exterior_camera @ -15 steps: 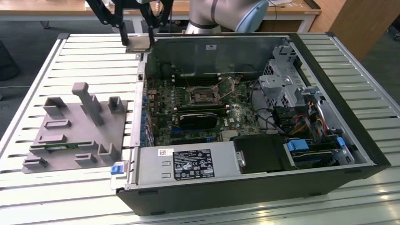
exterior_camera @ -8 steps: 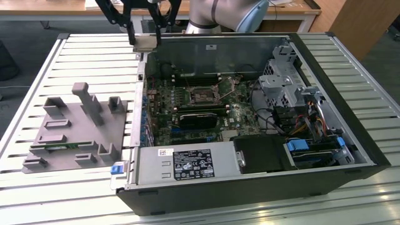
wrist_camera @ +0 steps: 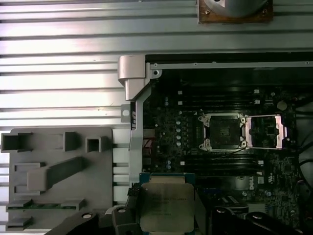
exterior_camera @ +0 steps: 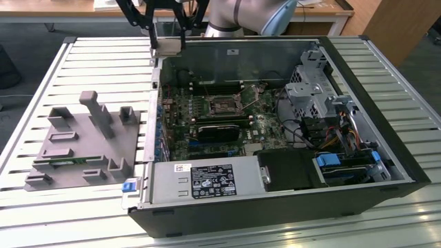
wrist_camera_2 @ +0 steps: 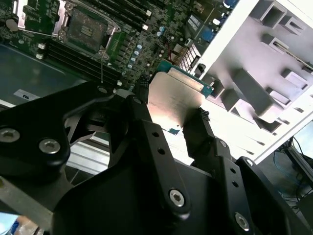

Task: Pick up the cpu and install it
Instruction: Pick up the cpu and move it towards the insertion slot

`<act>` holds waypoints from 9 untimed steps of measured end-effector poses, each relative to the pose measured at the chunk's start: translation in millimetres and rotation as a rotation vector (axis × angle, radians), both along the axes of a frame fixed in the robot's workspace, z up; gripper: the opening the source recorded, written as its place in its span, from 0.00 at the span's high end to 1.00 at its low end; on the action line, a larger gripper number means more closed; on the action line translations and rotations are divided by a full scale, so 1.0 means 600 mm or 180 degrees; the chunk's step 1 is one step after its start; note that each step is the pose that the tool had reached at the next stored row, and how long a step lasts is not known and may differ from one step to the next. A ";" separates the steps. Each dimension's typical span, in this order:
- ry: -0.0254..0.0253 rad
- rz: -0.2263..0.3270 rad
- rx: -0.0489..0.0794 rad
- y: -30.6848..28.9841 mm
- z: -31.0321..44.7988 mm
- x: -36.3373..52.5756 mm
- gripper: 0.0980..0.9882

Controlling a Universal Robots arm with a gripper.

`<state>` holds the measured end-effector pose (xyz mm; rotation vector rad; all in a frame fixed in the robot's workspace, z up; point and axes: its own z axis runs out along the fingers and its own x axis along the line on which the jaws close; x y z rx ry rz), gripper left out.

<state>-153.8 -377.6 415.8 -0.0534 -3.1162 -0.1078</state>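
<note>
Jaws: clenched on the cpu (wrist_camera_2: 173,100), gripping two opposite edges, with its metal top turned toward both wrist views.
Cpu location: aloft, well apart from the socket (wrist_camera: 222,129), about over the rim of the case (exterior_camera: 276,206).
Socket: looks empty, its cover plate (wrist_camera: 264,132) swung open beside it, on the board inside the case.
Key relation: from the socket, the held cpu lies outward toward the case wall and higher. In the exterior view this is up and toward the exterior view's left of the socket.
Status: cpu lifted, judged not yet seated.

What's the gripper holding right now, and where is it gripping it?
The gripper holds the cpu, its jaws pinching two opposite edges.
</note>
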 end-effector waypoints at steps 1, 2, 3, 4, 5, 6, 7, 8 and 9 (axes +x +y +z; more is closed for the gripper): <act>0.0000 0.0000 0.0000 0.0003 0.000 0.003 0.51; 0.0000 0.0000 0.0000 0.0007 0.000 0.005 0.51; 0.0000 0.0000 0.0000 0.0011 0.000 0.008 0.51; 0.0000 0.0000 0.0000 0.0014 0.000 0.011 0.51; 0.0000 0.0000 0.0000 0.0018 0.000 0.014 0.51; 0.0000 0.0000 0.0000 0.0021 0.000 0.016 0.51; 0.0000 0.0000 0.0000 0.0025 0.000 0.019 0.51; 0.0000 0.0000 0.0000 0.0028 0.000 0.022 0.51; 0.0000 0.0000 0.0000 0.0032 0.000 0.025 0.51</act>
